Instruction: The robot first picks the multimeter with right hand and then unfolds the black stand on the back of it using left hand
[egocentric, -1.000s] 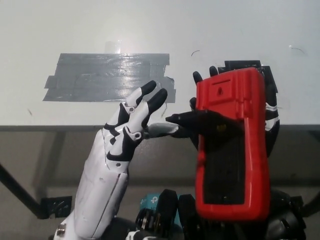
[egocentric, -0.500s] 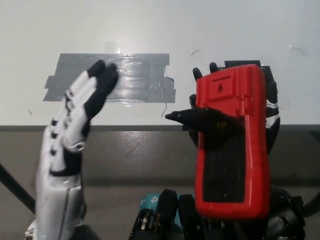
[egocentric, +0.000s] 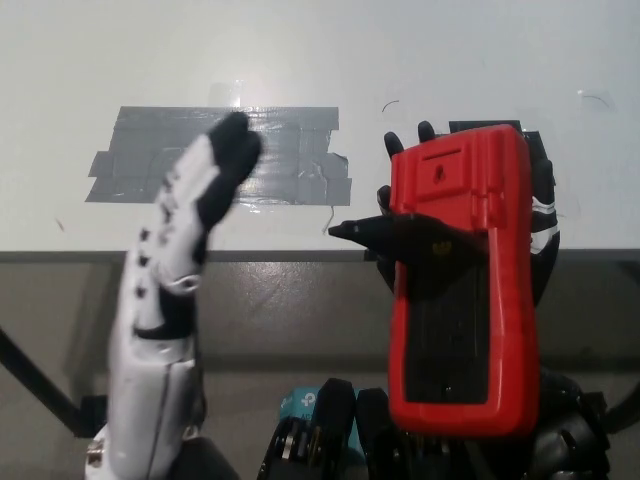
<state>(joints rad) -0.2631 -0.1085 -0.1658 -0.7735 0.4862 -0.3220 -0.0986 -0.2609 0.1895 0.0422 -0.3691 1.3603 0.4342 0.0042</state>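
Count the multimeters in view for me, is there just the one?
1. The red multimeter is held back-up in the black right hand, at picture right; the white left hand is apart from it. No other shows.

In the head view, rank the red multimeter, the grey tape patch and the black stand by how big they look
1. multimeter, though it is held up near the camera, which enlarges it.
2. grey tape patch, partly hidden by the left hand.
3. black stand, clearly smallest.

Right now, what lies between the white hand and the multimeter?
In the head view, only the unfolded black stand juts from the multimeter toward the left hand; otherwise bare.
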